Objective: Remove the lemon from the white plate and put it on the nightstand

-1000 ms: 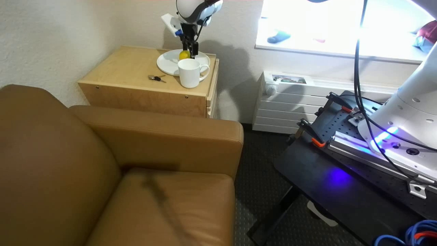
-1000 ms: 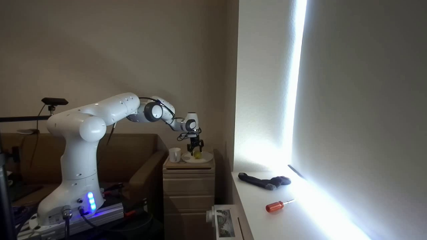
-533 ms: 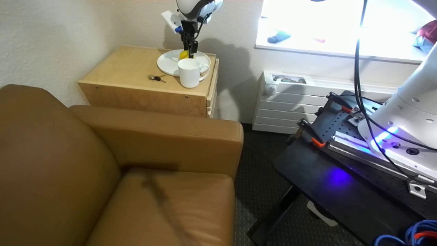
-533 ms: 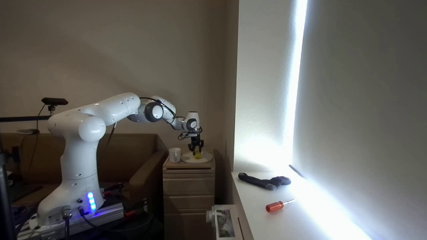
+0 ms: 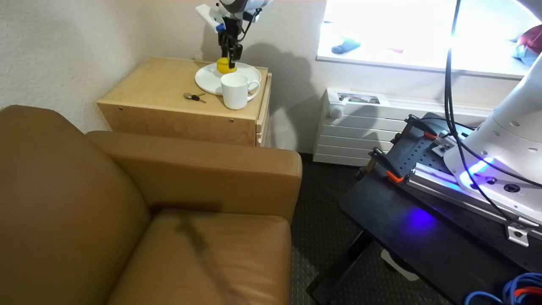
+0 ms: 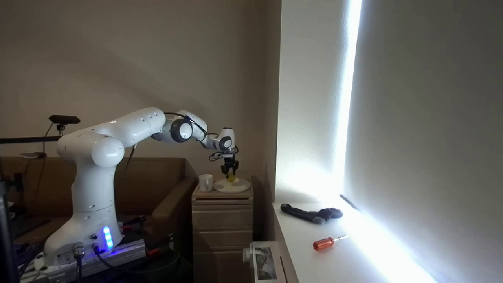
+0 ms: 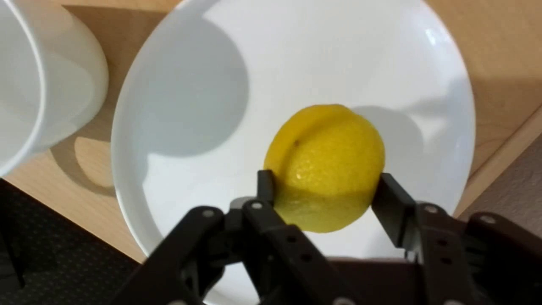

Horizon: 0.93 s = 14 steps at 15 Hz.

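Beside the brown leather seat (image 5: 224,173), in an exterior view, stands the light wooden bench (image 5: 156,82). Near its edge above the drawers (image 6: 222,219) lies the broad white plate (image 5: 206,79). Over the plate the tool (image 7: 325,192) points down, drawn narrow with a load gripped between its fingers (image 7: 266,186). A white mug (image 5: 235,91) stands just beside the plate, by the corner where the drawer edge meets the seat-side edge. The load between the fingers is the lemon (image 7: 326,152), above the plate and apparently just clear of it, though the gap is hard to judge. It should prove light, firm with slight give, hardly fragile; its smooth curved peel may slip or pivot. I'd hold it across the widest girth with a moderate squeeze; in the wrist view the fingertips meet it a little off its middle. Smallest, what look like keys (image 5: 194,97) lie near the seat-side edge.
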### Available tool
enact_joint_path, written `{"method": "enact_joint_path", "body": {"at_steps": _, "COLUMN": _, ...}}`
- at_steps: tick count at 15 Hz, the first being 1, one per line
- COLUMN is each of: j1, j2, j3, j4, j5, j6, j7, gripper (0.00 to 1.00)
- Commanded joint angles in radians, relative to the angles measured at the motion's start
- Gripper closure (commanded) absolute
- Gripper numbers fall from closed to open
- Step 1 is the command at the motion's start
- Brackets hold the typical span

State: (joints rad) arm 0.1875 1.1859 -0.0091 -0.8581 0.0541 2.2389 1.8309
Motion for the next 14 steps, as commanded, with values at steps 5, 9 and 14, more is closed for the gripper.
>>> {"method": "enact_joint_path", "body": {"at_steps": 5, "j1": 0.072, "j2": -0.259, "j3": 0.031, "j4": -0.208, "j5": -0.067, "j6": 0.012, "j7": -0.204, "gripper": 0.64}}
{"method": "enact_joint_path", "body": {"at_steps": 9, "j1": 0.165, "j2": -0.345, "j3": 0.035, "j4": -0.287, "j5": -0.155, "j6": 0.002, "j7": -0.272, "gripper": 0.64}}
{"method": "enact_joint_path", "body": {"at_steps": 14, "j1": 0.230, "j2": -0.335, "j3": 0.040, "j4": -0.310, "j5": -0.209, "j6": 0.025, "j7": -0.285, "gripper": 0.64}}
